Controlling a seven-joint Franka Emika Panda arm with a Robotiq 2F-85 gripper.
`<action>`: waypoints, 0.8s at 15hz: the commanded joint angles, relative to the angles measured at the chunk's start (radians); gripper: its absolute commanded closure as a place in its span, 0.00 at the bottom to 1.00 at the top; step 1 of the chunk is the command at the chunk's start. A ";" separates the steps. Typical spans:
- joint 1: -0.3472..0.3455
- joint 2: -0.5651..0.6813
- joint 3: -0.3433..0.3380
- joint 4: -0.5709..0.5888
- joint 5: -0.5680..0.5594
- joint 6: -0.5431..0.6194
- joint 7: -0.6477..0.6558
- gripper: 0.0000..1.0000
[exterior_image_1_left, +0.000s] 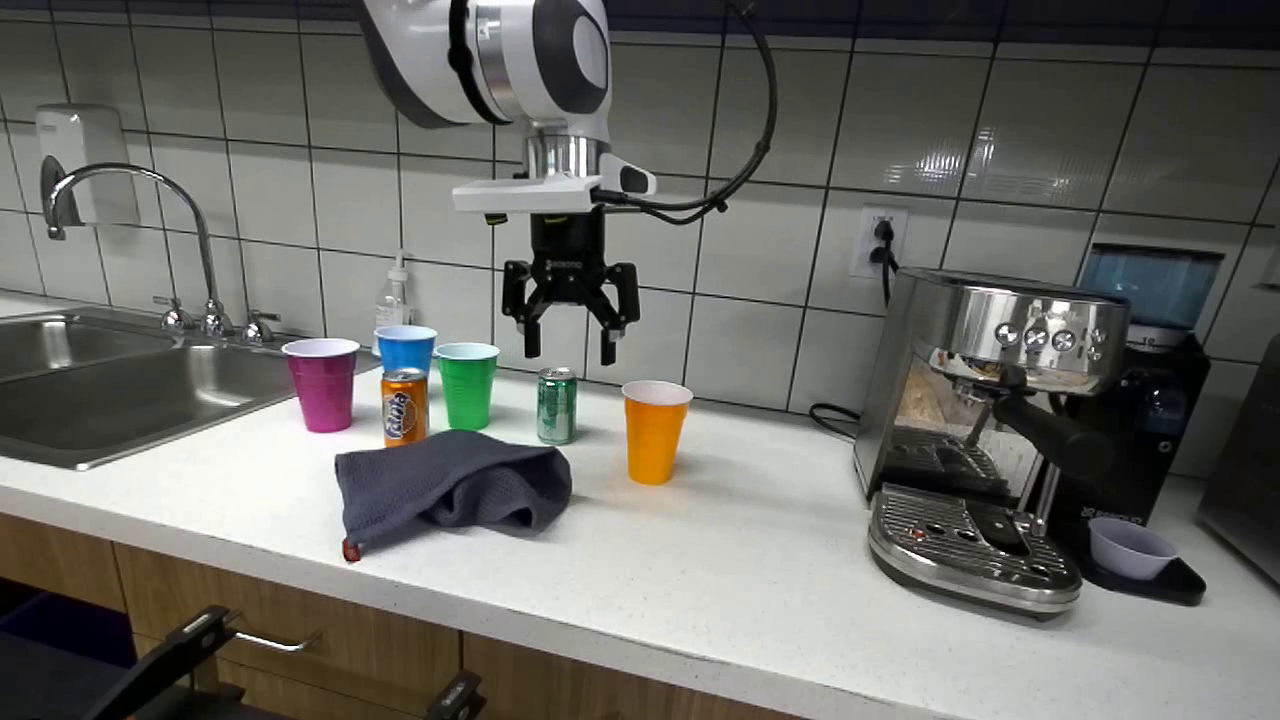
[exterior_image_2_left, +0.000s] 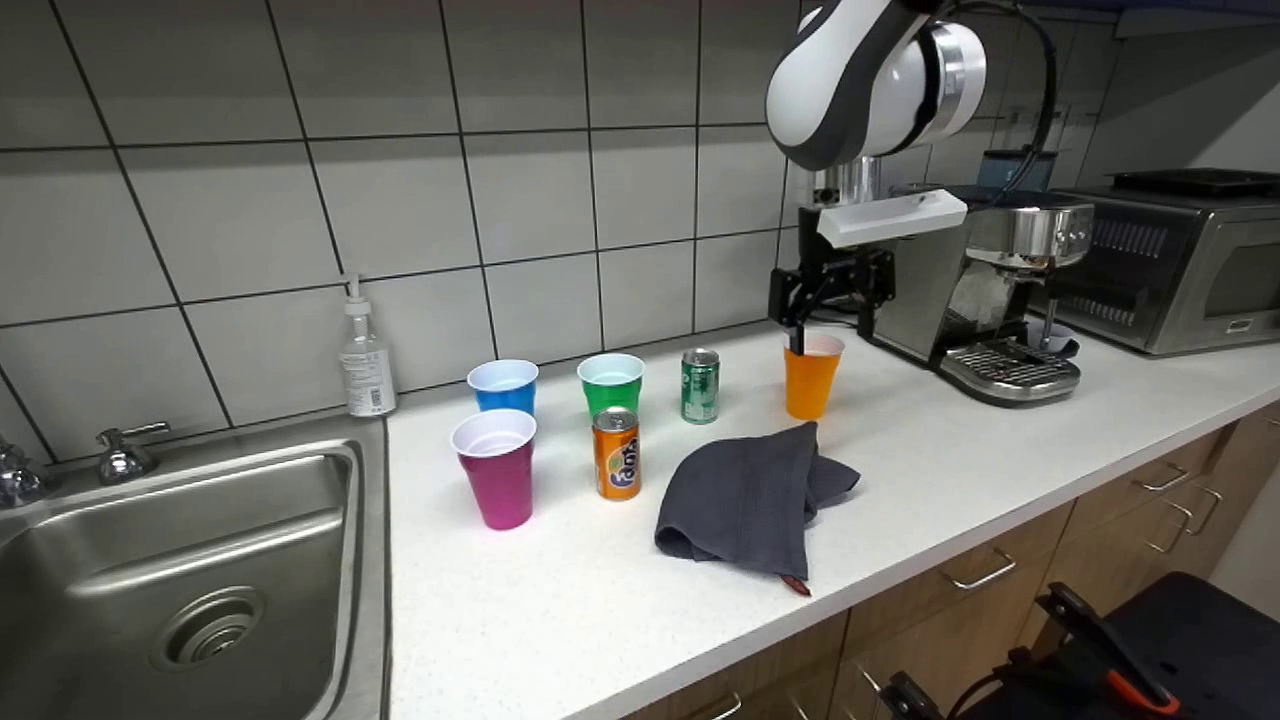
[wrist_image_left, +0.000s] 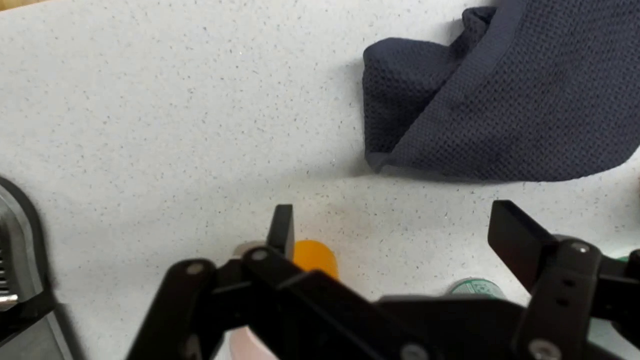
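Note:
My gripper (exterior_image_1_left: 570, 347) is open and empty. It hangs above the counter between a green can (exterior_image_1_left: 557, 406) and an orange cup (exterior_image_1_left: 653, 434), touching neither. In the wrist view the open fingers (wrist_image_left: 392, 220) span bare counter; part of the orange cup (wrist_image_left: 316, 257) shows by the left finger, and the green can's top (wrist_image_left: 476, 287) shows low between them. A dark grey cloth (exterior_image_1_left: 455, 488) lies crumpled in front. An orange Fanta can (exterior_image_2_left: 617, 455), a magenta cup (exterior_image_2_left: 500, 475), a blue cup (exterior_image_2_left: 505, 390) and a green cup (exterior_image_2_left: 611, 385) stand upright toward the sink.
A sink (exterior_image_2_left: 370, 560) with a tall faucet (exterior_image_1_left: 205, 240) is at one end. A soap bottle (exterior_image_2_left: 366, 355) stands by the tiled wall. An espresso machine (exterior_image_1_left: 985, 400), a grinder, a small white bowl (exterior_image_1_left: 1130, 548) and a microwave oven (exterior_image_2_left: 1170, 270) stand at the other end.

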 joint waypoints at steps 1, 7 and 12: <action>-0.012 0.095 -0.003 0.107 0.008 0.003 0.005 0.00; -0.027 0.218 -0.019 0.258 0.033 -0.020 -0.003 0.00; -0.031 0.325 -0.017 0.381 0.062 -0.026 -0.003 0.00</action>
